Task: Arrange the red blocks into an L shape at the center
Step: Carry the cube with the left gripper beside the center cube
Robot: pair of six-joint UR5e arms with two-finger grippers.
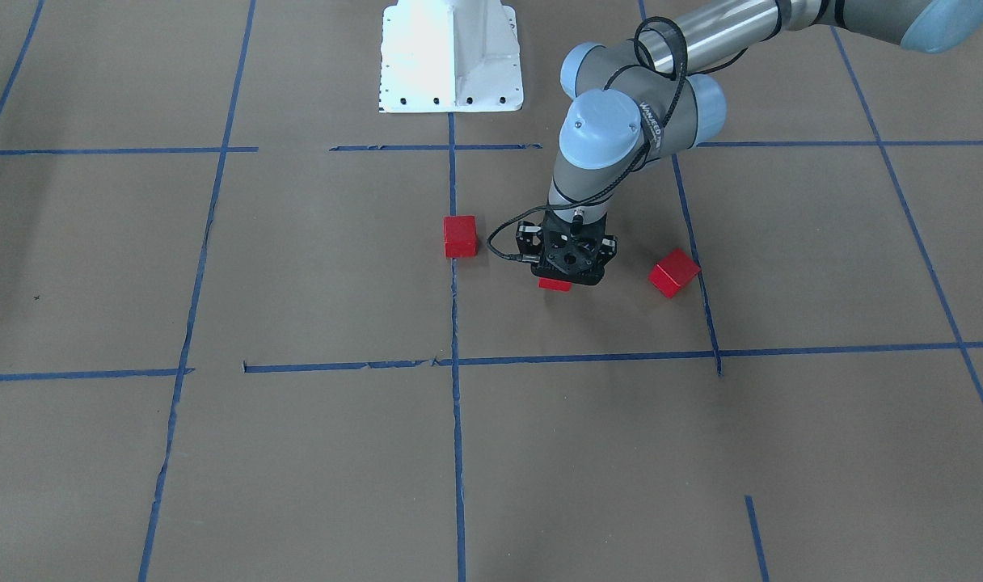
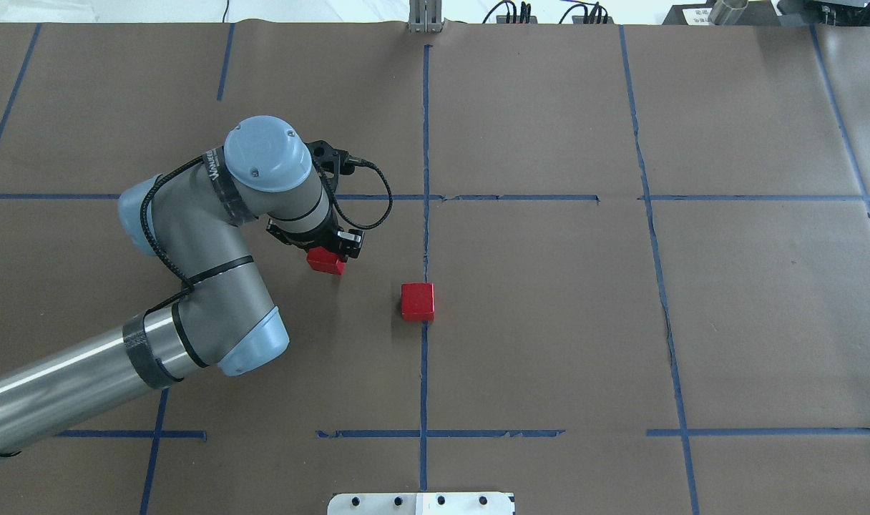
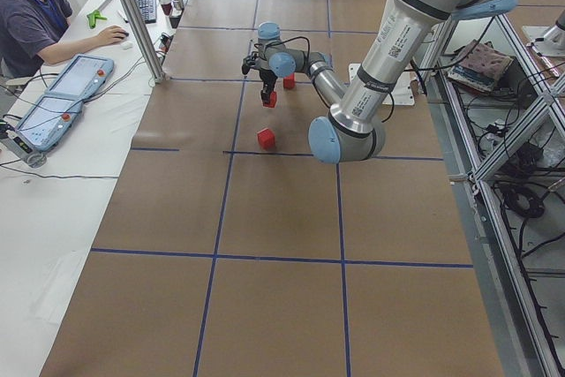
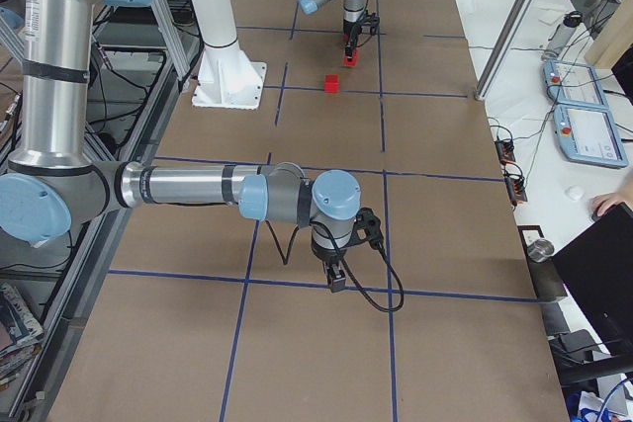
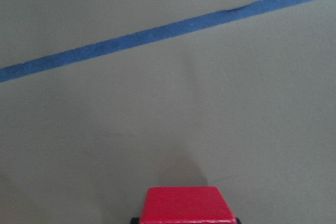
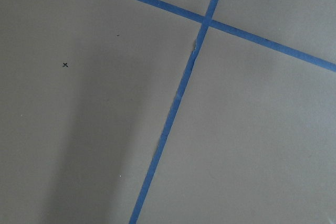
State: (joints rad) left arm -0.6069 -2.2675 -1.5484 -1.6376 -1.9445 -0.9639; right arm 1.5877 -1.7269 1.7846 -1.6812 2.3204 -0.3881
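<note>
The held red block [image 1: 554, 284] sits clamped in the left jaws, inside the center [image 2: 535, 322], on the robot's left of the vertical tape line [image 2: 424, 372]. You cannot tell from these views whether its underside touches the paper or rides just above it. The second red block [image 2: 417, 301] rests squarely against that tape line, apart from the held one. The third red block [image 1: 674, 272] lies skewed just beside the cell's tape border on the robot's left. In the overhead view the left arm [image 2: 213, 300] hides it.

Hazards, as judged from this position:
- If you lower the held block while it overlaps the second block, you will likely shove that block off the line.
- If the held block arrives rotated against the second block, the faces will not meet flush and the L will show a gap.
- The third block's skew calls for a wrist turn before you grasp it, or the jaws may pinch its corners and spin it.

Room for moving: no object shows on the paper between the held block and the second block. The white base plate [image 1: 451, 56] stands beyond the cell's near-robot border. The right arm [image 4: 198, 187] stands well apart at the worktop's other end. You cannot tell whether the right jaws are released or clenched.
</note>
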